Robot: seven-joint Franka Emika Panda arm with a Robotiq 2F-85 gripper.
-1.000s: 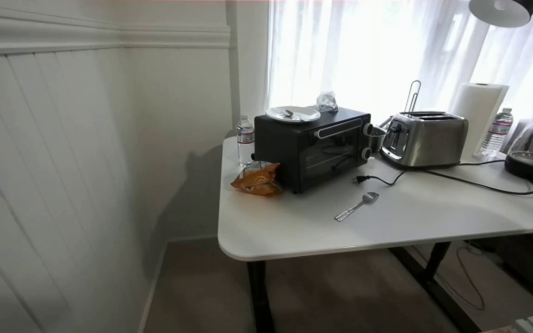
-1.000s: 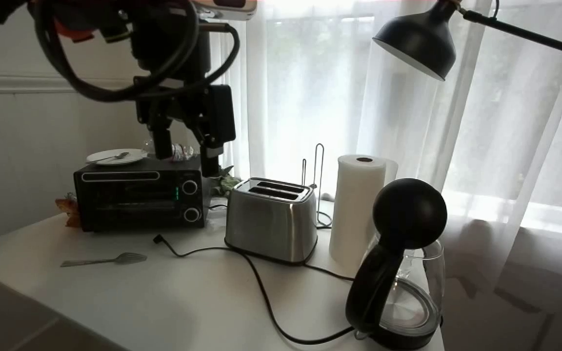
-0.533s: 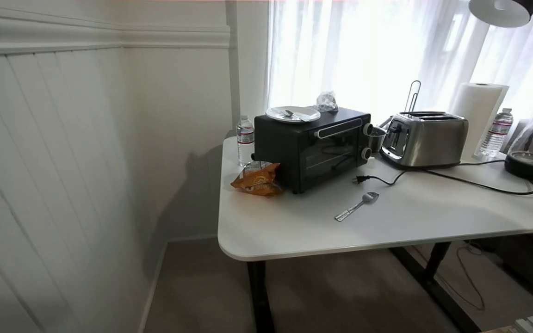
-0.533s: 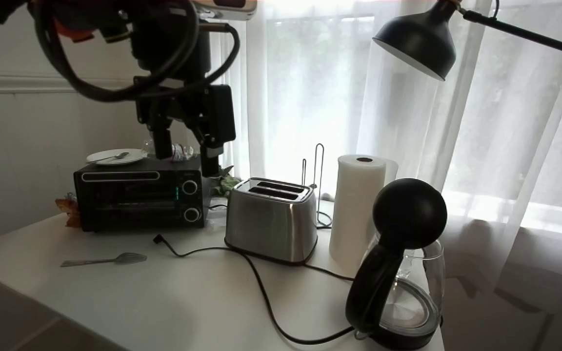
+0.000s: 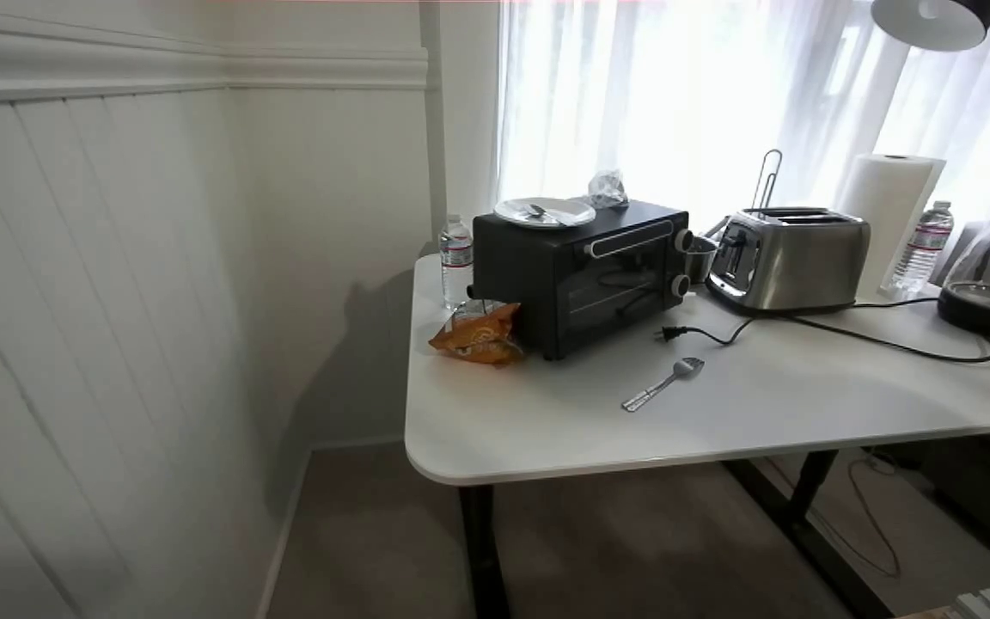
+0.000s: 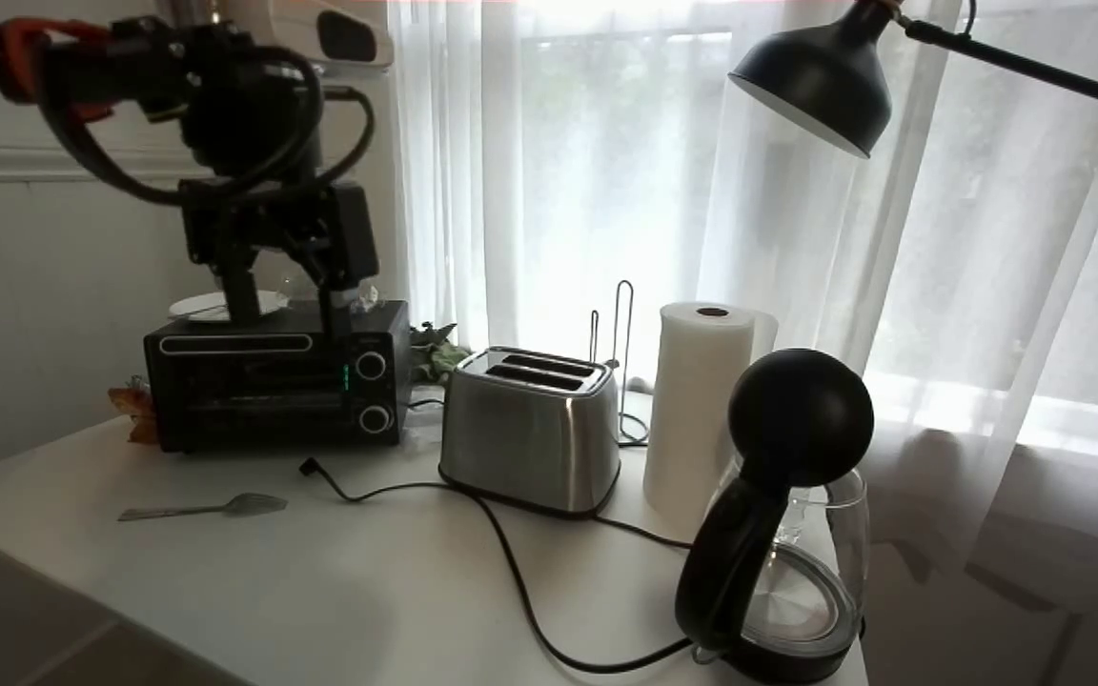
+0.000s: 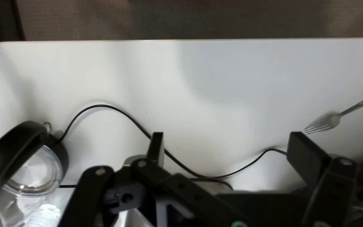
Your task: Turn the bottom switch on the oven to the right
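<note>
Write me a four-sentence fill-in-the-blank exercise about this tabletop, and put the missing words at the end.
1. Counting the lower knob, the oven has ____ round knobs on its front.
2. The gripper has its jaws ____ rather than shut.
3. The paper towel roll stands ____ rather than lying on its side.
4. The snack bag beside the oven is mostly ____ in colour.

Missing words: two; open; upright; orange.

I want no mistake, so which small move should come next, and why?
Probably ease the open gripper down toward the bottom knob on the oven: in an exterior view, the fingers appear higher than that knob and apart from it.
</note>
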